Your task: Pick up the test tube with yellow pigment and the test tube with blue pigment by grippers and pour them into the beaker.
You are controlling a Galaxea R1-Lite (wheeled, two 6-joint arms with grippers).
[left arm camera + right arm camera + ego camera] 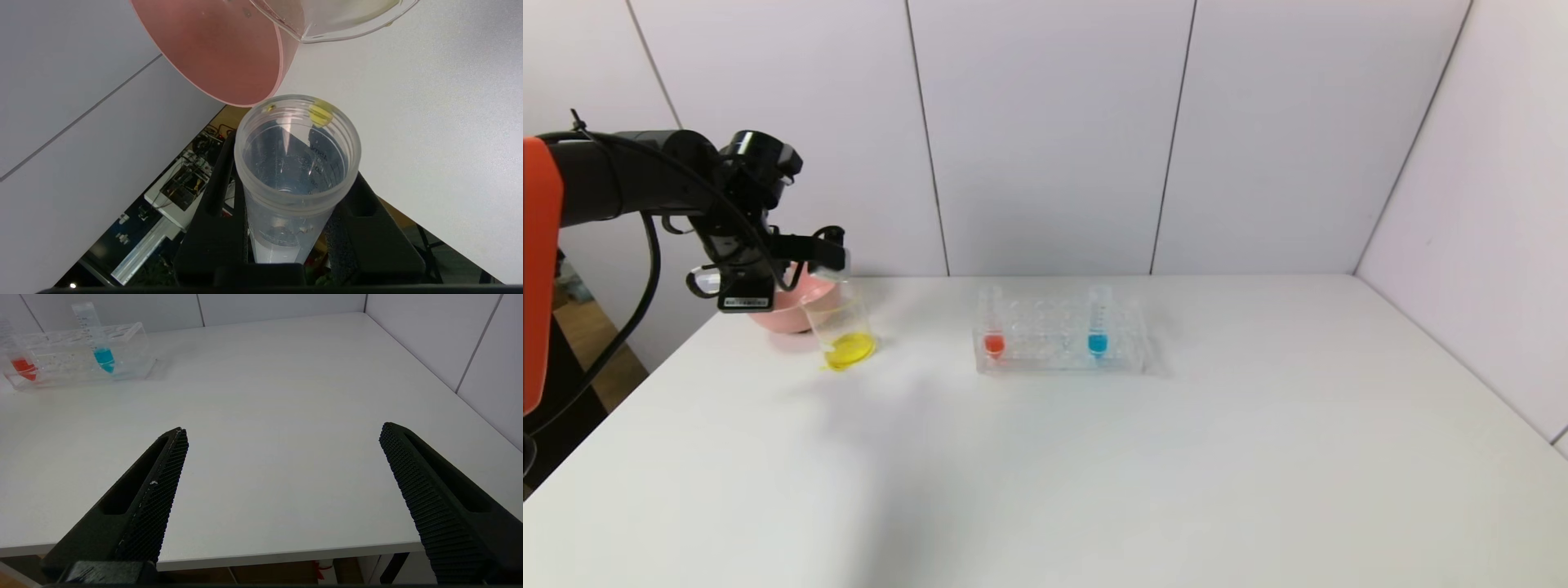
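Here: slim clear plastic test tube with yellow pigment [296, 179], now drained but for a yellow drop at its lip, pinched between the black left gripper [292, 212] fingers and tipped mouth-down. Directly beneath the gripper, the small clear straight-sided beaker [841, 331] holds a yellow pool; the round pink bowl [788, 310] sits just behind. Well off to the gripper's right, the clear tube rack [1059, 335] holds the test tube with blue pigment [1098, 322] and a red-orange tube [993, 322], upright. Right gripper [282, 473]: spread wide, well above the white table [1176, 457].
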